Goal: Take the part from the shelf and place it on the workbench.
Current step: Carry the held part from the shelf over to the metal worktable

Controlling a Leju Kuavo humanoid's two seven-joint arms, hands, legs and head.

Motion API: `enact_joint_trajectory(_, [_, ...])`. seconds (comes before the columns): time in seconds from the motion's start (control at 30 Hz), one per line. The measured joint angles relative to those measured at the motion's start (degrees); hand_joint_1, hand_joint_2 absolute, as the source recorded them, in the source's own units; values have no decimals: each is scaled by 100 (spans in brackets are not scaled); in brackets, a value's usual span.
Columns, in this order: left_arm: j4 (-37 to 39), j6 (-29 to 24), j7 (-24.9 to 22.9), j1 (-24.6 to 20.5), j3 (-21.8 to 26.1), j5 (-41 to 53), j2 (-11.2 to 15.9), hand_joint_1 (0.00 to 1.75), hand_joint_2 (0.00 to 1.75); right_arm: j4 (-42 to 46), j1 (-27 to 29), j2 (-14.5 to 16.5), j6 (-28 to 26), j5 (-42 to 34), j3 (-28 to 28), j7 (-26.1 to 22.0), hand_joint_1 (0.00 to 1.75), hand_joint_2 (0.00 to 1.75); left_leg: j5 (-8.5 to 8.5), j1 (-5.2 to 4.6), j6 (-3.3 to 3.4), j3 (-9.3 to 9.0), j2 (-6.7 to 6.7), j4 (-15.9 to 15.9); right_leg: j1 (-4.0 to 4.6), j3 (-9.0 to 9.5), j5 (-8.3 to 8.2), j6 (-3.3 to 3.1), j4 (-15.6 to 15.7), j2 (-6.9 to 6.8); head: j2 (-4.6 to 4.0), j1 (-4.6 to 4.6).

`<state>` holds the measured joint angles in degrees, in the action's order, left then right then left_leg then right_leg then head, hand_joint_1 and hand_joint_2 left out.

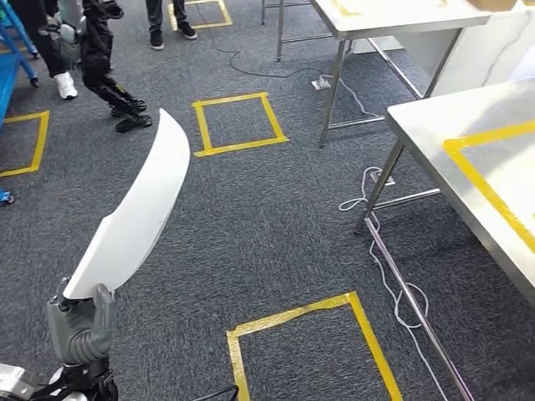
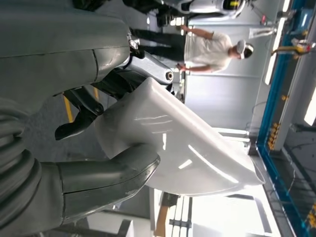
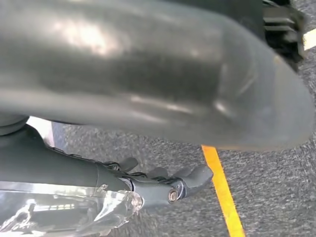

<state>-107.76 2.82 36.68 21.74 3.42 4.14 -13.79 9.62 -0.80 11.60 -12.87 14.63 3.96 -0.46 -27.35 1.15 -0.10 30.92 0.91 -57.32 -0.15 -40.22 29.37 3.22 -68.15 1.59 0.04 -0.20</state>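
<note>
The part (image 1: 135,217) is a long, curved white shell, standing up and leaning away to the right from my left hand (image 1: 78,330), which grips its lower end at the bottom left of the head view. Close up, the part (image 2: 186,148) lies between my grey thumb and darker fingers (image 2: 84,116) of the left hand (image 2: 93,177). The workbench (image 1: 435,125) is a steel table on the right, marked with a yellow tape outline (image 1: 486,180); it stands well away from the part. My right hand (image 3: 164,182) hangs over the carpet with nothing in its extended fingers.
A second steel table (image 1: 379,17) stands at the back. White cables (image 1: 379,259) trail on the carpet by the workbench legs. Yellow tape squares (image 1: 236,121) (image 1: 315,342) mark the floor. People stand at the far left (image 1: 167,21), near a blue shelf (image 1: 9,58).
</note>
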Motion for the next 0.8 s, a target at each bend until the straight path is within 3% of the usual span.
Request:
enact_joint_trajectory(0.07, [-3, 5, 0, 20, 26, -3, 0, 175, 175, 0, 1, -1, 14, 3, 0, -10, 0, 0, -22, -28, 18, -17, -196, -1, -5, -303, 237, 12, -638, -100, 0, 1])
enact_joint_trajectory(0.1, [-3, 5, 0, 22, 37, -3, 0, 175, 175, 0, 4, -1, 16, 3, 0, -10, 0, 0, -36, -35, 18, -30, -283, -1, -4, -318, 204, 11, -687, -115, 0, 2])
enact_joint_trajectory(0.17, [-4, 7, 0, 22, 57, -4, -1, 175, 175, 0, 8, -1, 17, 3, 0, -10, 0, 0, -79, -44, -1, -85, -438, -2, -3, 0, -129, -4, -131, -180, 0, 3])
enact_joint_trajectory(0.23, [-6, 8, 0, 20, 78, -5, -3, 175, 175, 0, 4, 0, 17, 3, 0, -11, 0, 0, -134, -72, -49, -146, -559, -4, 34, 409, -382, -56, 583, -399, 0, 0])
enact_joint_trajectory(0.3, [-9, 27, 0, 18, 93, -5, -9, 175, 175, 0, 0, 1, 16, 3, 0, -15, 0, 0, -165, -102, -102, -181, -644, -1, 72, 539, -408, -129, 826, -501, 0, -4])
enact_joint_trajectory(0.37, [-13, 80, 0, 17, 105, -1, -22, 175, 175, 0, 2, 1, 4, 3, 0, -17, 0, 0, -183, -95, -158, -205, -712, 14, 68, 523, -425, -202, 847, -369, 0, -3])
enact_joint_trajectory(0.4, [-16, 113, 0, 14, 113, 5, -32, 175, 175, 0, 4, 1, -8, 2, 0, -17, 0, 0, -225, -84, -189, -200, -656, -18, 60, 529, -435, -235, 869, -302, 0, -9])
enact_joint_trajectory(0.47, [-27, 156, 0, 8, 129, 16, -49, 175, 175, 0, -3, 1, -33, 2, 0, -19, 0, 0, -462, -66, -232, -34, -394, -388, 26, 554, -459, -291, 912, -170, 0, -40])
enact_joint_trajectory(0.53, [-32, 175, 0, 18, 151, 23, -58, 175, 175, 0, -9, 1, -43, 2, 0, -19, 0, 0, -789, -63, -240, 370, -178, -1148, 18, 555, -464, -315, 917, -30, 0, -69])
enact_joint_trajectory(0.57, [-32, 179, 0, 25, 162, 25, -59, 175, 175, 0, -9, 1, -44, 2, 0, -18, 0, 0, -863, -62, -243, 562, -148, -1463, 16, 556, -464, -319, 917, 53, 0, -75])
enact_joint_trajectory(0.6, [-32, 181, 0, 30, 172, 25, -60, 175, 175, 0, -7, 1, -44, 1, 0, -17, 0, 0, -828, -61, -243, 679, -136, -1607, 13, 559, -464, -319, 917, 140, 0, -76])
enact_joint_trajectory(0.63, [-32, 182, 0, 31, 178, 27, -61, 175, 175, 0, -6, 1, -44, 1, 0, -17, 0, 0, -676, -57, -243, 690, -121, -1531, 6, 565, -465, -313, 915, 231, 0, -76])
enact_joint_trajectory(0.67, [-32, 180, 0, 30, 184, 37, -63, 175, 175, 0, -7, 1, -44, 1, 0, -17, 0, 0, -449, -47, -245, 595, -84, -1255, -6, 574, -466, -301, 913, 320, 0, -74])
enact_joint_trajectory(0.73, [-34, 135, 0, 27, 201, 115, -73, 175, 175, 0, -15, 1, -44, 3, 0, -17, 0, 0, -63, 15, -272, 303, 209, -515, -20, 557, -462, -242, 878, 494, 0, -85])
enact_joint_trajectory(0.8, [-36, 55, 0, 29, 223, 246, -90, 175, 175, 0, -16, -1, -48, 3, 0, -11, 0, 0, 32, 54, -256, 159, 460, -130, -25, 492, -468, -164, 860, 639, 0, -95])
